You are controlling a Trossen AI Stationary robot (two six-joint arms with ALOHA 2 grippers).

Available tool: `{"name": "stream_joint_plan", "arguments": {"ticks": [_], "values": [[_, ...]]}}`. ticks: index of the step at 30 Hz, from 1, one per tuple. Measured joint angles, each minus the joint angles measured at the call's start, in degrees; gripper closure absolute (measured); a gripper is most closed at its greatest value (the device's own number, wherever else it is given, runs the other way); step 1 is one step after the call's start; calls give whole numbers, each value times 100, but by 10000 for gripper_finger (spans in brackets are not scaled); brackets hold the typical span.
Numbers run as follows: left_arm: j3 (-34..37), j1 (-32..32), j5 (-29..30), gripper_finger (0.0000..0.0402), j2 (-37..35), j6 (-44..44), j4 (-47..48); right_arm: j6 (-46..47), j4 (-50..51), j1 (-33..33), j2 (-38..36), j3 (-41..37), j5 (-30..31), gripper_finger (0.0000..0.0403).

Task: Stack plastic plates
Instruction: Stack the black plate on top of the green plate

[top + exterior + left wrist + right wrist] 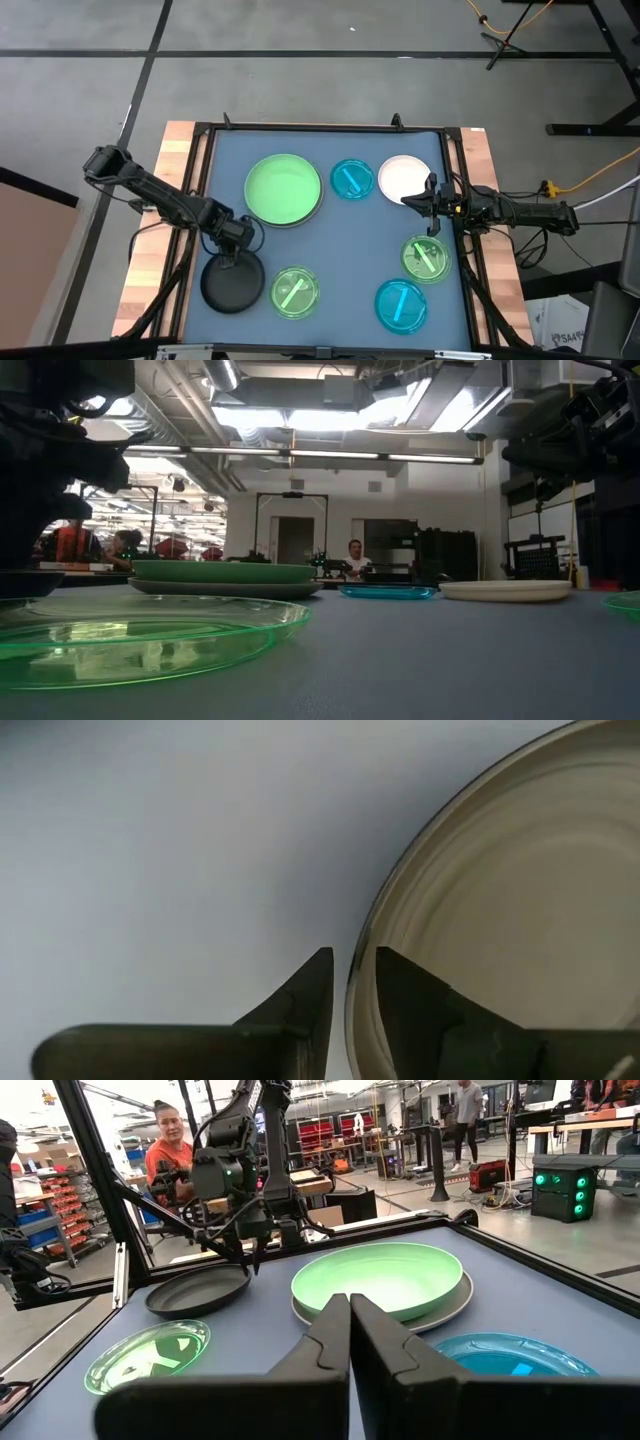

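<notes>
The left tool stands over the black plate, its fingers still part open around that plate's rim at the edge nearest the green plate; the left wrist view shows one finger inside the rim and one outside, a position that suits lifting a shallow plate by its lip. The green plate already sits on the grey plate, so this pair reads as the base of the stack. The right tool, pressed together and empty, waits beside the white plate, away from the green plate. The small blue and translucent green plates lie single on the tabletop beyond it.
</notes>
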State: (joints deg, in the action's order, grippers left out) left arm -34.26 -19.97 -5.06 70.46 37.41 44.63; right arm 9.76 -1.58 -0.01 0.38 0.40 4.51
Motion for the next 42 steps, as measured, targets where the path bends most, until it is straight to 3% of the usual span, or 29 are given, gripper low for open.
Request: {"name": "stream_joint_plan", "arguments": {"ticks": [19, 30, 42], "values": [[575, 0, -66, 330, 0, 448, -890, 0, 0, 0, 1, 0, 1, 403], [568, 2, -91, 385, -20, 446, -886, 0, 0, 0, 0, 0, 0, 403], [501, 2, -313, 394, -2, 440, -882, 0, -2, 0, 0, 0, 0, 403]]}}
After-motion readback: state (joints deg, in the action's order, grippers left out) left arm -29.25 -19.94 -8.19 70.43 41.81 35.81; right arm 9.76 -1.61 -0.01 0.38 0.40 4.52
